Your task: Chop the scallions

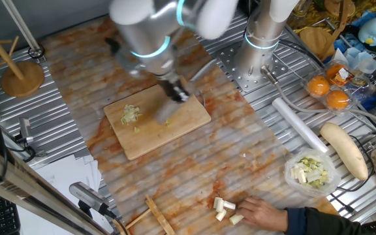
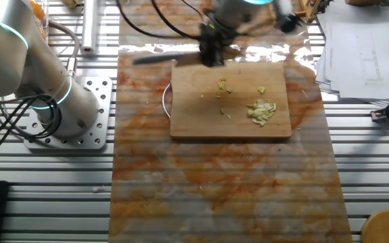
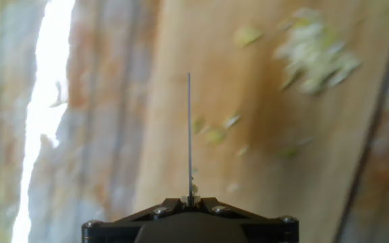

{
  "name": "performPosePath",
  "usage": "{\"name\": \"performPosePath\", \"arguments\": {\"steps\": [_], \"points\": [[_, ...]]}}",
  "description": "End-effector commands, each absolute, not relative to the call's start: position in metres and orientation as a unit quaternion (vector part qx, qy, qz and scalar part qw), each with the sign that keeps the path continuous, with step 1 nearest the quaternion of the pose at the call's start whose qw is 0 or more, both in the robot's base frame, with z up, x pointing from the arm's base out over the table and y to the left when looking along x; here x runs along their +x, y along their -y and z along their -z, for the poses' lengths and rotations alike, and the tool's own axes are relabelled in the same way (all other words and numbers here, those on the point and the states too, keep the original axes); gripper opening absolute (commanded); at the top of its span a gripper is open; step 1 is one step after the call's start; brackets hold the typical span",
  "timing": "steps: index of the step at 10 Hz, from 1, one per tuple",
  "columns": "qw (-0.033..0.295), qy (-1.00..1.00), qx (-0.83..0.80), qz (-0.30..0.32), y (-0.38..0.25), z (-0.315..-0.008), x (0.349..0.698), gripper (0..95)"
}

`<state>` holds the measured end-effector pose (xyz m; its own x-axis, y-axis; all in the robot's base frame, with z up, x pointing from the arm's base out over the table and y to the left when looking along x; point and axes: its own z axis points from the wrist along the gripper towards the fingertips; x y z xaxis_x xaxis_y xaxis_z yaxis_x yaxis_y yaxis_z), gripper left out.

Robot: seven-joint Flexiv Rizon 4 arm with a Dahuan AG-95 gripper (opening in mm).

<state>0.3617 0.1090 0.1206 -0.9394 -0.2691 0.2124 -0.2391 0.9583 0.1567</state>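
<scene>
A heap of chopped scallions (image 1: 130, 114) lies on the wooden cutting board (image 1: 188, 121), with a few loose slivers (image 2: 223, 85) nearer the blade. Several uncut scallion stubs (image 1: 224, 209) lie on the table at the front by a person's hand (image 1: 263, 212). My gripper (image 1: 175, 90) hangs over the board's far side, shut on a knife (image 3: 188, 135). In the hand view the thin blade runs edge-on up from the jaws, and the heap (image 3: 313, 54) sits to its upper right. The arm and the knife (image 2: 164, 58) are blurred by motion.
A plastic bowl (image 1: 311, 171) of cut pieces and a long cream root vegetable (image 1: 344, 149) lie at the right. Oranges (image 1: 328, 91), a white roll (image 1: 299, 124) and the arm's base (image 1: 263, 59) are behind them. A wooden stand (image 1: 21, 78) is at the left and papers (image 2: 363, 40) lie beside the mat.
</scene>
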Motion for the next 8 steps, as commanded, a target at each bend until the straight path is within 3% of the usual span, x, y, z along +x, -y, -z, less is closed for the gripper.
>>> {"name": "performPosePath", "arguments": {"steps": [1, 6, 7, 8], "points": [[0.120, 0.982, 0.131, 0.065, -0.1129, -0.1223, 0.3549, 0.0], [0.121, 0.981, 0.138, 0.058, -0.1127, -0.1223, 0.3548, 0.0], [0.120, 0.980, 0.154, 0.048, -0.1127, -0.1223, 0.3548, 0.0], [0.123, 0.974, 0.191, -0.004, -0.1126, -0.1223, 0.3547, 0.0]]}}
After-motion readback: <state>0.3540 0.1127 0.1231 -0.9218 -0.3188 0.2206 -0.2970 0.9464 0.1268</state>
